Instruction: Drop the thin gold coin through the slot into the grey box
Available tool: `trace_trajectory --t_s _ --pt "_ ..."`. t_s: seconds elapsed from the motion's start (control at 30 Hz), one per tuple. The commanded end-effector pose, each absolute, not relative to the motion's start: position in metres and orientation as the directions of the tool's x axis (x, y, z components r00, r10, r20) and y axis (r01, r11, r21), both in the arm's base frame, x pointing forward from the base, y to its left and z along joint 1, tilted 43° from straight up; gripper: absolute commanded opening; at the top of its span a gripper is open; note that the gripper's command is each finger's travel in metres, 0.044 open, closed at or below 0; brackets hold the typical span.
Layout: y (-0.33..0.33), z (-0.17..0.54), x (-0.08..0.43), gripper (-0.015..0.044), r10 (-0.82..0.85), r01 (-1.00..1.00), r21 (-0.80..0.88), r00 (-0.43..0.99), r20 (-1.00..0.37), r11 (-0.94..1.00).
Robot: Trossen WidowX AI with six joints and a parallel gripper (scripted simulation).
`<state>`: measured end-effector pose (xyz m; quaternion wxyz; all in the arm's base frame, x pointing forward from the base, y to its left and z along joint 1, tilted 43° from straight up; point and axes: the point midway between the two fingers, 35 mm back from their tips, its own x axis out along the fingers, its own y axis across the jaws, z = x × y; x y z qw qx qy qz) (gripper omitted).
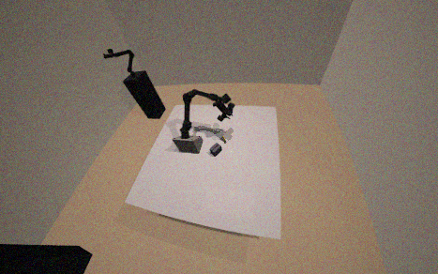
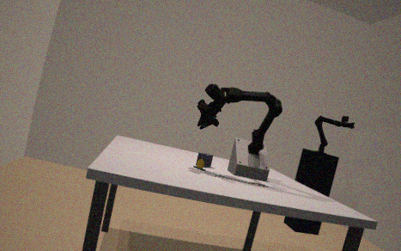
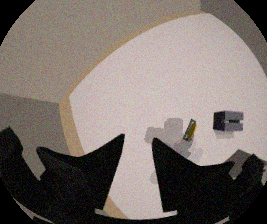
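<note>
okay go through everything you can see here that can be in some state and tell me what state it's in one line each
Coin: standing on edge on the table, not yet picked up.
Holder: under the coin, too small to make out further.
Box: beside the coin, apart from it; lid and slot too blurred to judge.
Hand: raised well above the table, fingers partly apart, holding nothing.

Looks like a bare robot test room: plain grey walls (image 2: 149, 64), tan floor (image 2: 29, 202), one white dark-legged tabletop (image 2: 149, 172).

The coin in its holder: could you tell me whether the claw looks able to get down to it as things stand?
Probably yes: the claw hangs open and empty above the coin, with nothing between them; the grey box stands just behind.
</note>
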<state>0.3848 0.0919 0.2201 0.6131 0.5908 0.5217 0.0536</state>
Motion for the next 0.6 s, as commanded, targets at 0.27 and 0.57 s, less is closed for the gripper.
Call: trace_trajectory --t_s 0.27,0.57 --pt "0.095 0.085 0.323 0.0161 0.684 0.799 0.413 0.003 -0.730 0.438" --pt "0.118 0.058 0.326 0.0161 0.685 0.799 0.414 0.003 -0.729 0.437"
